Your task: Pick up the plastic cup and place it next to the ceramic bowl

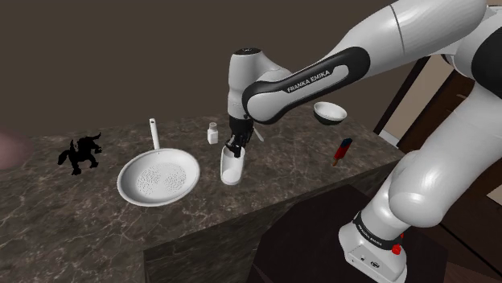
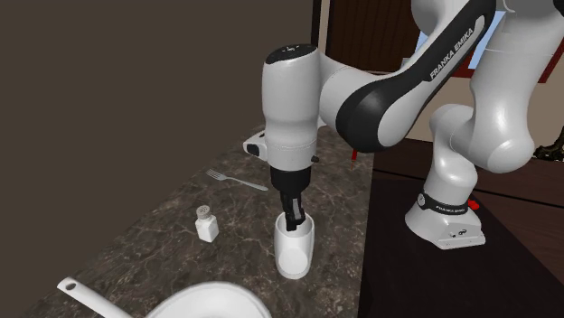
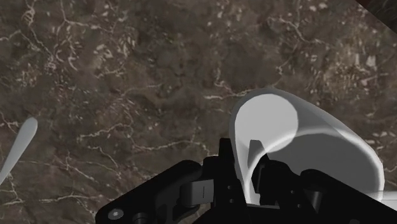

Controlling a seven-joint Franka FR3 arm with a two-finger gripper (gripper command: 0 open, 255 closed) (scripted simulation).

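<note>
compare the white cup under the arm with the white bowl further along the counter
The cup is tall and narrow; the bowl is low and wide. The gripper has its jaws shut on the cup's wall; the bowl stands free. The cup stands beside the white pan; the bowl sits apart, toward the shoulder view's right. The cup is plain white, the bowl white inside and dark outside; both are open side up.

A small shaker (image 1: 213,133) stands near the pincer (image 1: 234,147), and a white pan (image 1: 158,178) lies just beside it on the same side. Bare counter (image 1: 290,153) opens between the pincer and the bowl (image 1: 330,112). A red-and-blue item (image 1: 343,150) lies well apart.
</note>
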